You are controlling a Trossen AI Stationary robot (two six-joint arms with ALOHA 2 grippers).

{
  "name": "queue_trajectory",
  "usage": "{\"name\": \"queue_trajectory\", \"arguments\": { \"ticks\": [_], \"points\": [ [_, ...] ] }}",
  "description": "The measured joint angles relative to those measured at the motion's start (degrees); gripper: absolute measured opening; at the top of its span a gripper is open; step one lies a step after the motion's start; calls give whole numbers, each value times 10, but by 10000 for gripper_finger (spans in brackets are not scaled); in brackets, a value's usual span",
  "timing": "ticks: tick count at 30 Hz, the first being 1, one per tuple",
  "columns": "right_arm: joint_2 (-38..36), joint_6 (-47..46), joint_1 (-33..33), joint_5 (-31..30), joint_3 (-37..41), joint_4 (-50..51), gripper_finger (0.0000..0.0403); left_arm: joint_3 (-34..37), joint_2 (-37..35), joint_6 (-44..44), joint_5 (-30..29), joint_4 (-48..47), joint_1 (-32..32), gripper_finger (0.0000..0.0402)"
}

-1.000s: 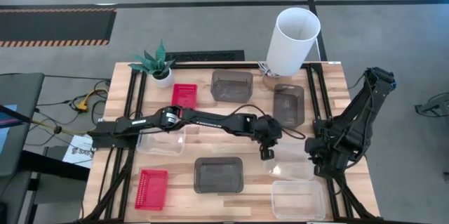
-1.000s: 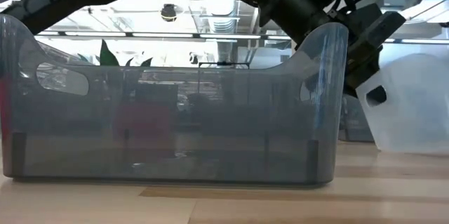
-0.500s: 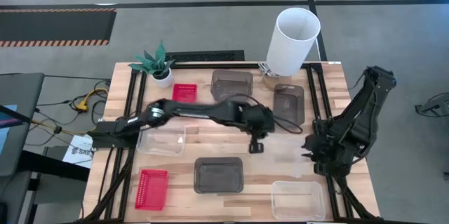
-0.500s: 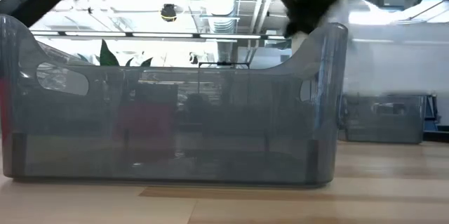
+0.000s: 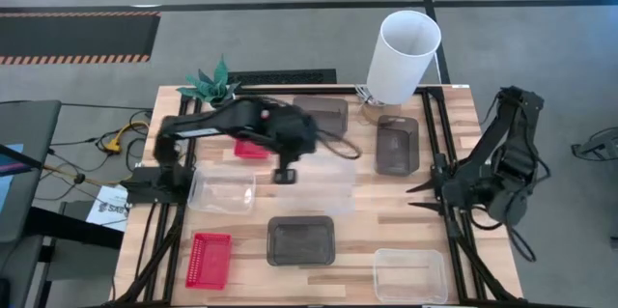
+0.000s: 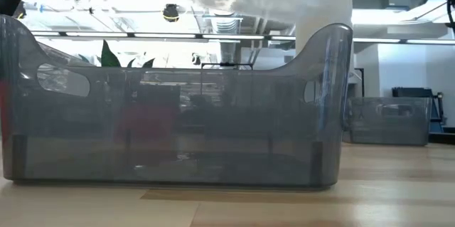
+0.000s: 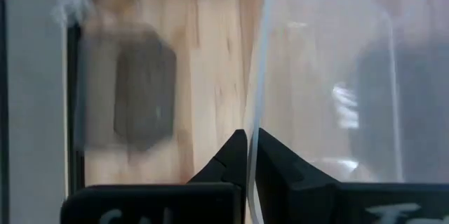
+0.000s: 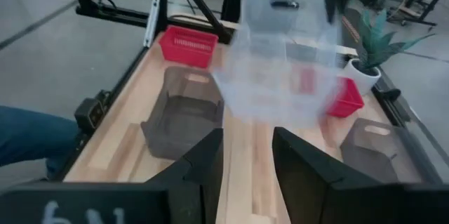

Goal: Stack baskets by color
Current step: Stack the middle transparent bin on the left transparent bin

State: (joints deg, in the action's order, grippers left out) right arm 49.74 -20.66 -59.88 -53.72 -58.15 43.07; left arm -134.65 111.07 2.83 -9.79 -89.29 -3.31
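Left gripper [image 5: 284, 175] clamped on clear basket [image 5: 323, 184] rim, lifted mid-table, right gripper [image 5: 413, 198] apart, waiting at right edge

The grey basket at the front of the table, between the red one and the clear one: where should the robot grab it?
Probably pinch one thin wall at its rim, coming straight down. The grey basket sits upright, open side up, empty and standing alone, so one finger can go inside and one outside.
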Motion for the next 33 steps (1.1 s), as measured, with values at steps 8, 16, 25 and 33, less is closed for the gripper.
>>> {"name": "queue_trajectory", "arguments": {
  "ticks": [8,16,25,33],
  "points": [
    [2,2,0,-3,30,1,139,154,-202,-106,2,-7,-53,1],
    [1,1,9,-19,58,-3,131,480,-448,-183,-40,45,-66,1],
    [1,-3,65,-22,59,-21,128,678,-581,-168,-4,43,-11,0],
    [2,2,122,-19,59,-20,128,713,-583,-100,8,8,35,0]
  ]
}}
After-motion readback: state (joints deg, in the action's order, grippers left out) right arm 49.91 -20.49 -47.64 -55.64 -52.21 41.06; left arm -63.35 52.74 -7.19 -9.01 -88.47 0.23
